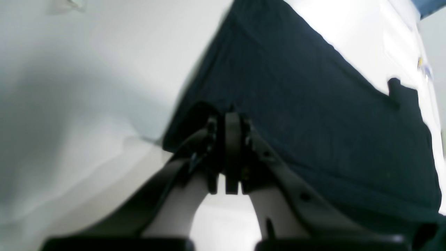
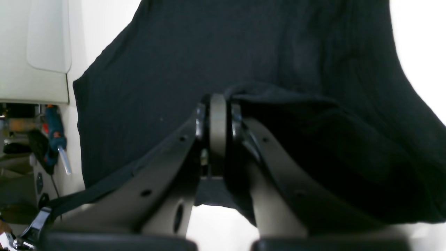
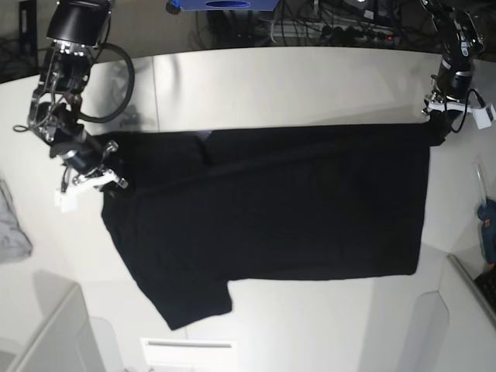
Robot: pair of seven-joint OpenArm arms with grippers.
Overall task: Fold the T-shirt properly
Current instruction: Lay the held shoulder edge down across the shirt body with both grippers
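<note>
Clearly, the T-shirt (image 3: 287,209) lies spread across the white table (image 3: 294,85) in the base view, plain black side up, its long axis running across the table; one short sleeve (image 3: 190,302) juts toward the near edge at the lower left of that view, and the far edge of the cloth runs in a nearly straight line between the two arms. The left gripper (image 3: 440,118), at the right of the base view, is clenched on the far corner of the shirt there, and its wrist view shows the two fingers pressed together with dark fabric bunched around them (image 1: 231,122) while the rest of the cloth stretches away over the pale table surface. The right gripper (image 3: 99,172), at the left of the base view, is likewise clamped on the shirt's edge near the shoulder; from its own wrist camera the closed fingers (image 2: 217,115) pinch a thick fold of black cloth that drapes away on both sides. A small grey cloth (image 3: 12,225) lies at the far left edge of the table, well apart from the shirt
</note>
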